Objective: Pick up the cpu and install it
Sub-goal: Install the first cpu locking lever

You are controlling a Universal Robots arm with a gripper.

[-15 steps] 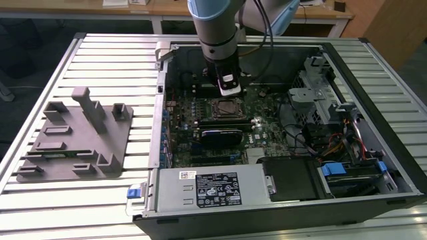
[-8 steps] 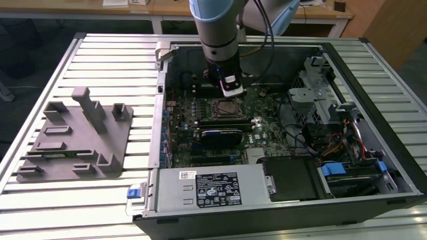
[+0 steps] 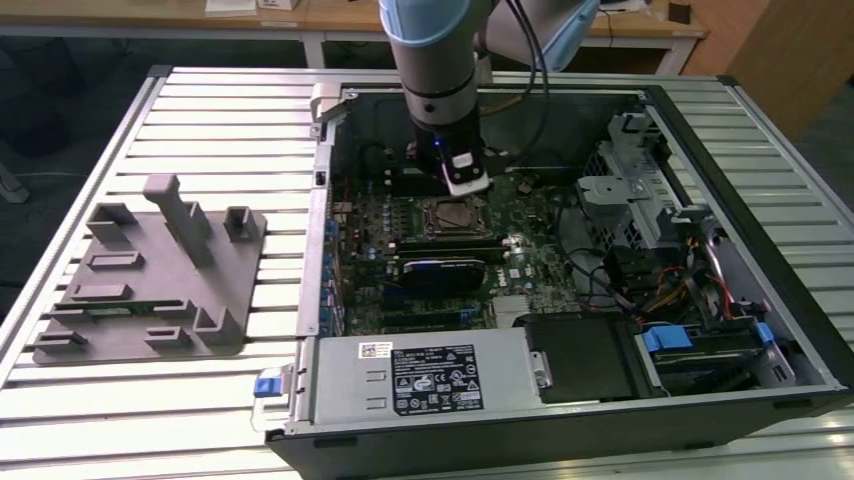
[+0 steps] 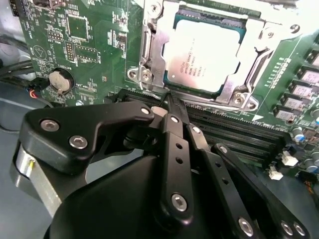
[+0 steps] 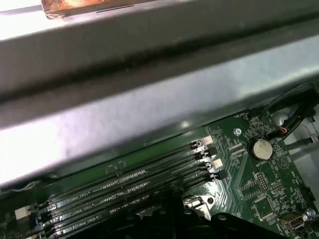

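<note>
Grey holder block [image 3: 150, 275] beside computer case [image 3: 561, 420]

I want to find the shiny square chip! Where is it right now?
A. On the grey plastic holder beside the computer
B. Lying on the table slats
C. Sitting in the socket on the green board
C: in the second wrist view the cpu lies flat inside the metal socket frame on the motherboard, with the gripper just short of it.

The silvery cpu [image 4: 203, 54] lies flat in its socket.
</note>
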